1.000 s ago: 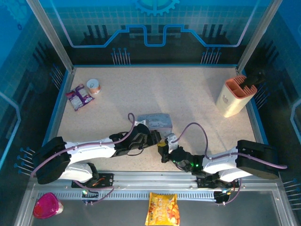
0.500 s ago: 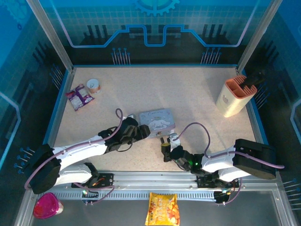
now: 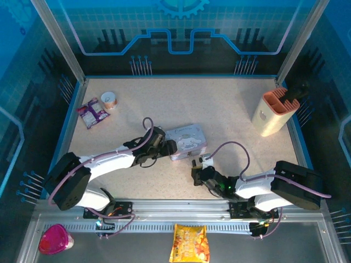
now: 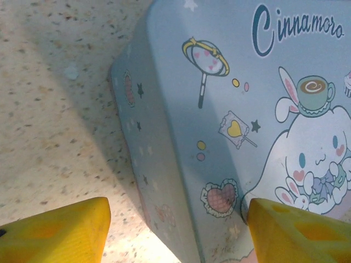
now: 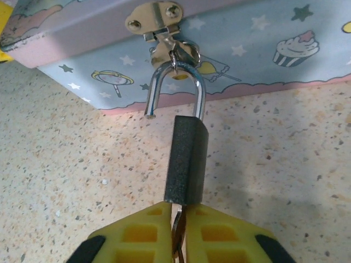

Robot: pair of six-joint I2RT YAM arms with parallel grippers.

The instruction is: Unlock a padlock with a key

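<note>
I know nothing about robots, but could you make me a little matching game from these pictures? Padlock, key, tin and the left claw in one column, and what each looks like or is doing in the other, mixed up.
Things
1. padlock
2. key
3. tin
4. left gripper

Descriptions
A. pale blue with cartoon prints
B. open, at one end of the tin
C. dark body, shackle free at one end, hooked through the hasp
D. pushed into the padlock's underside, pinched by the right gripper

Pairs: 1-C, 2-D, 3-A, 4-B
</note>
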